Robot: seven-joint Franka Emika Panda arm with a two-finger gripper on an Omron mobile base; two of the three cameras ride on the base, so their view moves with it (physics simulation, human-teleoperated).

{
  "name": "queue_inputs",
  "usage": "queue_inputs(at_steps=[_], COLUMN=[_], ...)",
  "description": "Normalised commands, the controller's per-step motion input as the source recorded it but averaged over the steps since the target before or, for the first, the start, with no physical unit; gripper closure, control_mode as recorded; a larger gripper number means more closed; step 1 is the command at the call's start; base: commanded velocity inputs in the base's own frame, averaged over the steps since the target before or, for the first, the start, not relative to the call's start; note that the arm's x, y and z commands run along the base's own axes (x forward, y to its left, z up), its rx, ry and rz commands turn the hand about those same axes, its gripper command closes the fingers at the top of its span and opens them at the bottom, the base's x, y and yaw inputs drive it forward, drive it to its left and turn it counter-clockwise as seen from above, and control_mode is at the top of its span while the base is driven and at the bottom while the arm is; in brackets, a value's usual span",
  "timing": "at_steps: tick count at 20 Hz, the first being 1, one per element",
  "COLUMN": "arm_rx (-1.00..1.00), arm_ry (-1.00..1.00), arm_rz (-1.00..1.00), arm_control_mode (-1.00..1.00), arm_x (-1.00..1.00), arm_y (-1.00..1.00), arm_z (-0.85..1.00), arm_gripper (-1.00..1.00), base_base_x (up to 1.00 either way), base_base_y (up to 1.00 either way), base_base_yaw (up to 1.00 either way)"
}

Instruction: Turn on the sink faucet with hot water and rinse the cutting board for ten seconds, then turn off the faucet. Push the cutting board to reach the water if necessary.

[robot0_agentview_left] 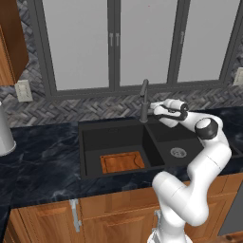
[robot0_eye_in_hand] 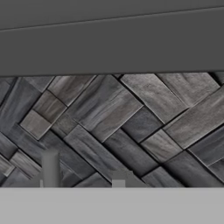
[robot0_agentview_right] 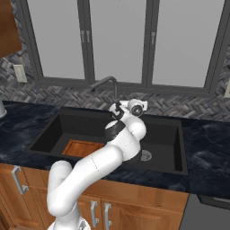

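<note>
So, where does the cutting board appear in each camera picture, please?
Left base view: the cutting board lies in the front part of the sink's large left basin, below the centre of the picture.
Right base view: the cutting board is low in the same basin, partly behind the white arm.
Hand view: herringbone wall tiles; no board.
Shared landmark: the sink faucet behind the basin divider.

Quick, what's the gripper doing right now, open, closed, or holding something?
Gripper: beside the sink faucet, facing the herringbone backsplash; jaws stand apart with nothing between them in the hand view, so open and empty.
</note>
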Motion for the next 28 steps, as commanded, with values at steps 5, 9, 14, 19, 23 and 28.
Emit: queue_inputs(at_steps=[5,9,14,19,23,28], arm_rx=[0.00,0.00,0.00,0.00,0.00,0.00], arm_ry=[0.00,0.00,0.01,0.04,0.07,0.08], arm_rz=[0.00,0.00,0.00,0.00,0.00,0.00], arm_control_mode=[-1.00,-1.00,-1.00,-1.00,-1.00,-1.00], arm_x=[-0.09,-0.13,-0.18,-0.17,-0.15,-0.20], arm_y=[-0.55,-0.57,-0.60,-0.60,-0.56,-0.61], arm_z=[0.00,0.00,-0.02,-0.05,-0.10,-0.12], arm_gripper=[1.00,1.00,1.00,1.00,1.00,1.00], base_base_x=[0.00,0.00,0.00,0.00,0.00,0.00], base_base_y=[0.00,0.00,0.00,0.00,0.00,0.00], base_base_yaw=[0.00,0.00,0.00,0.00,0.00,0.00])
